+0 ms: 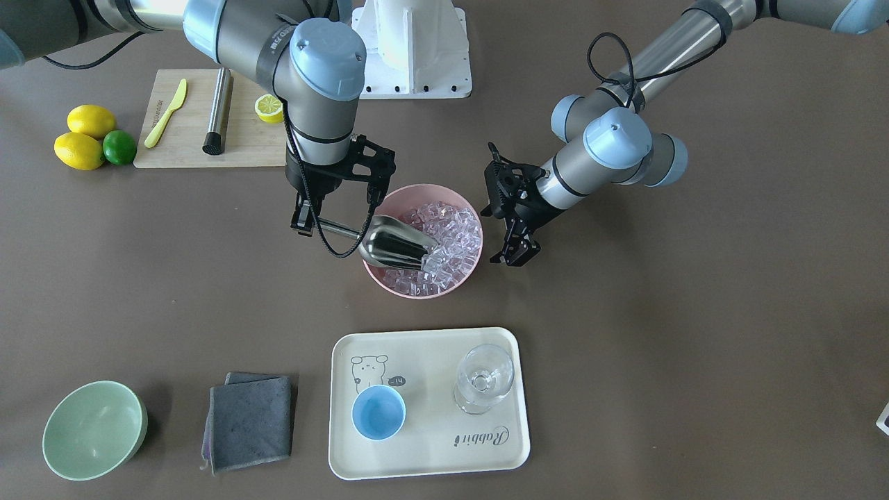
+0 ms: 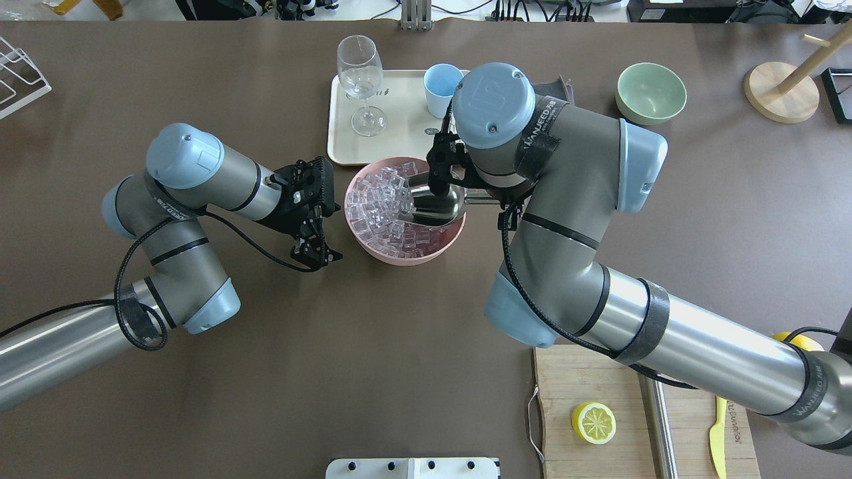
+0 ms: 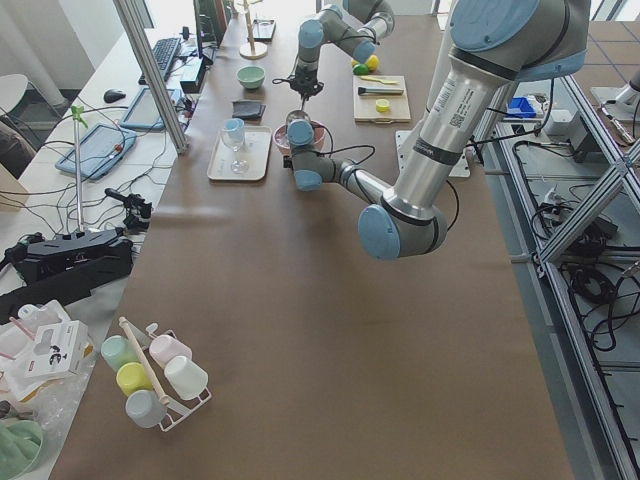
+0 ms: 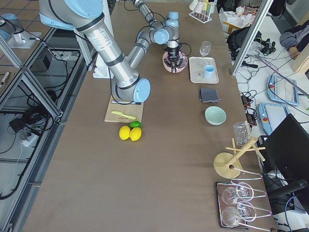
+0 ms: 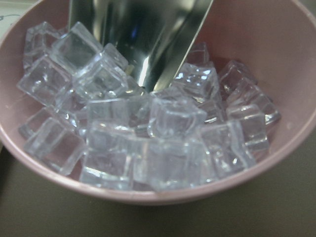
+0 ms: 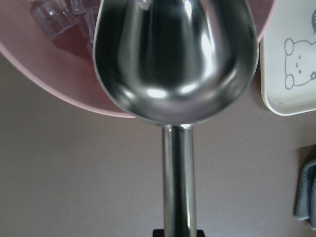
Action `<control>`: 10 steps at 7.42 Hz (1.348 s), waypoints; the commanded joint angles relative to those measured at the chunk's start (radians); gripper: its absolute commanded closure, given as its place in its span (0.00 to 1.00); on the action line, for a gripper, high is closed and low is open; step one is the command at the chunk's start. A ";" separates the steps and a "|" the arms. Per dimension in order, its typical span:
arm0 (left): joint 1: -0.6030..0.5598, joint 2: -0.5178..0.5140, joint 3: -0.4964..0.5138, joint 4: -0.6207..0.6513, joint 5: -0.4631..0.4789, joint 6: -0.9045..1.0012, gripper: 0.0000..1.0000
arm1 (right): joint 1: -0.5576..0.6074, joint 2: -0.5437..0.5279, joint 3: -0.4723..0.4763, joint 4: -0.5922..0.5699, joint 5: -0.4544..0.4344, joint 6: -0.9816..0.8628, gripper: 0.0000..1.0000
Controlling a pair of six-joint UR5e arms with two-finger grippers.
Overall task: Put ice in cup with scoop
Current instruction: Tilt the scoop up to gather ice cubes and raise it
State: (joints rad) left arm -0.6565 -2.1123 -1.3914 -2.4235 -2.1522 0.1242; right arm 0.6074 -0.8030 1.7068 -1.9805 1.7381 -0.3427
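Spanning a cluttered lab, brown table (image 1: 694,312)

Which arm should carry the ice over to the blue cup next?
Right. Its gripper already holds the scoop, whose tip is in the ice. The left gripper sits beside the bowl, holding nothing.

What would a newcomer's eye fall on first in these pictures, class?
The pink bowl at the table's middle, heaped with ice, where the right gripper dips the shiny scoop. The left gripper hangs beside the bowl. The cup waits on the tray.
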 commanded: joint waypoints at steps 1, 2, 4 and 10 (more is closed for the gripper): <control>0.000 0.000 -0.001 0.000 0.000 0.000 0.01 | 0.000 -0.045 0.033 0.064 0.001 0.010 1.00; -0.002 0.000 -0.001 0.000 0.000 0.000 0.01 | 0.000 -0.048 0.037 0.074 0.003 0.011 1.00; -0.002 0.000 -0.001 0.000 0.000 0.002 0.01 | -0.017 -0.070 0.018 0.136 -0.008 0.048 1.00; -0.002 0.000 -0.003 0.000 -0.002 0.002 0.01 | -0.021 -0.172 0.051 0.309 0.050 0.071 1.00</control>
State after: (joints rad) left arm -0.6580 -2.1123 -1.3943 -2.4237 -2.1532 0.1258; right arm 0.5864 -0.9171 1.7404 -1.7564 1.7514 -0.2738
